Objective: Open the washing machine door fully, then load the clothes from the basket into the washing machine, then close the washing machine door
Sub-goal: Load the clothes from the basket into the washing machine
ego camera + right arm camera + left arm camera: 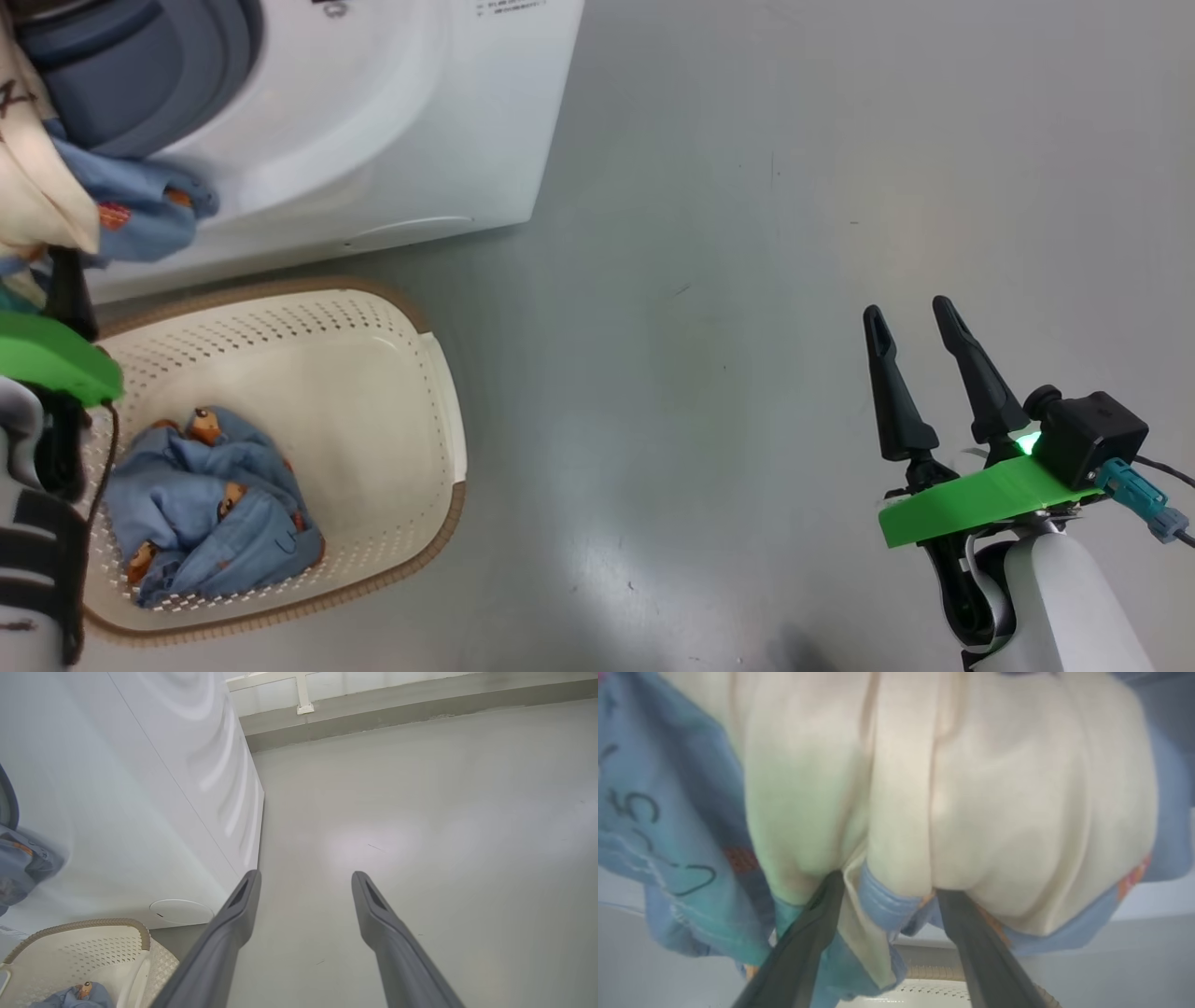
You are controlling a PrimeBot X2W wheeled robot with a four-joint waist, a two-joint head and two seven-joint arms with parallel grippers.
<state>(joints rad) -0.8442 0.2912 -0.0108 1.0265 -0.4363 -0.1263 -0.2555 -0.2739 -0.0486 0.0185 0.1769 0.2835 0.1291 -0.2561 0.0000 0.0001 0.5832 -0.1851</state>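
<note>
Props blue garment (140,210) at washing machine (392,121) mouth with left hand (889,886) spread, unclamped; could slip back toward basket (450,411).

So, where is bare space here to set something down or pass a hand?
Free: the grey floor between the basket and the right gripper, and the basket's machine-side half, beside the heaped clothes. Crowded: the washing machine mouth, where a garment hangs at the left gripper.

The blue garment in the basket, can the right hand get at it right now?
Probably yes: the right hand is open, bare floor lies between, and the garment sits uncovered in the basket.
</note>
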